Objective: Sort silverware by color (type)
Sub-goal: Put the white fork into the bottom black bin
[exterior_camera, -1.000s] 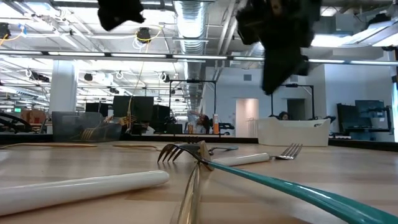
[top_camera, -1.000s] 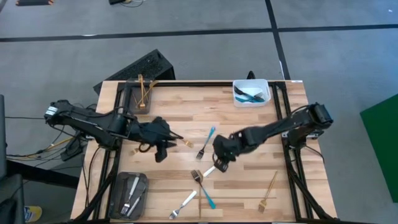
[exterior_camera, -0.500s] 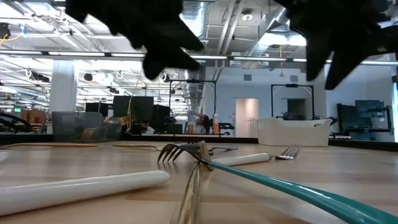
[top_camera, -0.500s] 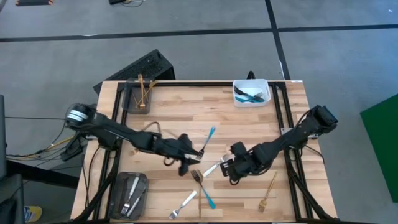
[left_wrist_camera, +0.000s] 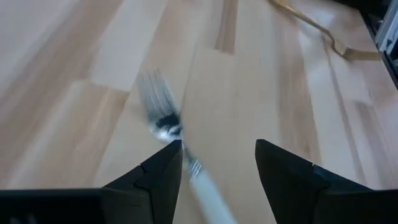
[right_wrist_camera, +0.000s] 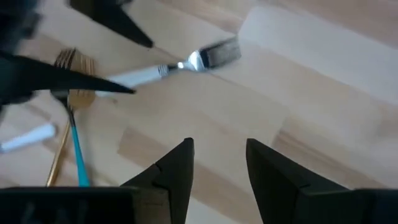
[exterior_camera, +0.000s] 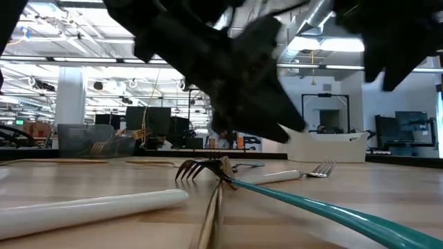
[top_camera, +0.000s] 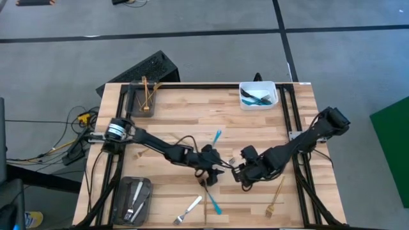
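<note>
Here we have left gripper (top_camera: 216,174) spread, straddling white-handled fork (left_wrist_camera: 166,127) mid-table, likely lining up for pinch. Right gripper (top_camera: 238,171) spread too, empty, just beside fork's head. Gold fork (right_wrist_camera: 69,74) crosses blue-handled one (right_wrist_camera: 78,158) nearby, unsorted.

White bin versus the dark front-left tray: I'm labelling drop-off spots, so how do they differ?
The white bin is pale and sits at the back-right corner; the dark tray is near-black and sits front-left. The white bin holds blue-handled utensils; the dark tray holds white-handled utensils. Both are rectangular containers, each holding one kind of silverware.
</note>
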